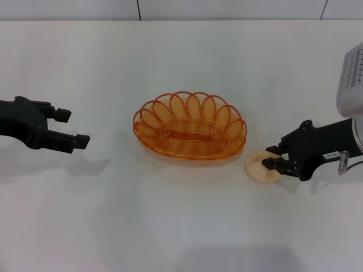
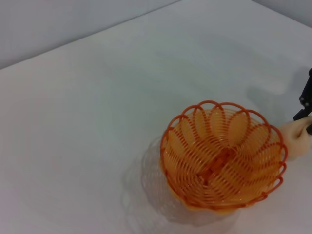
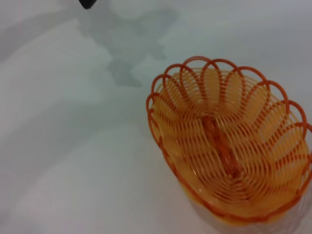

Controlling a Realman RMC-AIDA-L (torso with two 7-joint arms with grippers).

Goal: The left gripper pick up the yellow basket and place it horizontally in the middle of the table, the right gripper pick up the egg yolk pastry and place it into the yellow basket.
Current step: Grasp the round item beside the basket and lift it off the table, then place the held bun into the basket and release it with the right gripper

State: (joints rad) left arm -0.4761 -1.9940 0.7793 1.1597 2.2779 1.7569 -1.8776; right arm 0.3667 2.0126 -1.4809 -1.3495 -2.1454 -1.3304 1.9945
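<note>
Egg yolk pastry (image 1: 260, 168) sits at the right-centre of the head view, lying on the white desk (image 1: 181, 226) just beside the lower right end of the yellow basket (image 1: 190, 126), apart from its rim by a narrow strip of desk. The right pincer (image 1: 273, 157) reaches in from the right edge of the frame on a black arm with a small white label, held low and tilted steeply down, its two jointed fingers pointing toward the frame's left and set around the pastry's right side, one fingertip at the upper edge and one over the top; whether they actually press on it cannot be told. The left pincer (image 1: 72, 128) hovers at the left-centre of the frame, well apart from the basket, its fingers spread and pointing right toward it, holding nothing. The basket stands upright in the middle of the desk, mouth up, its long axis running left to right across the head view. It is an oval of orange wire with a looped, petal-like rim and coiled sides, and is empty. The pastry is small, round and pale cream; in the left wrist view it (image 2: 297, 139) shows just past the basket's (image 2: 222, 156) rim.
</note>
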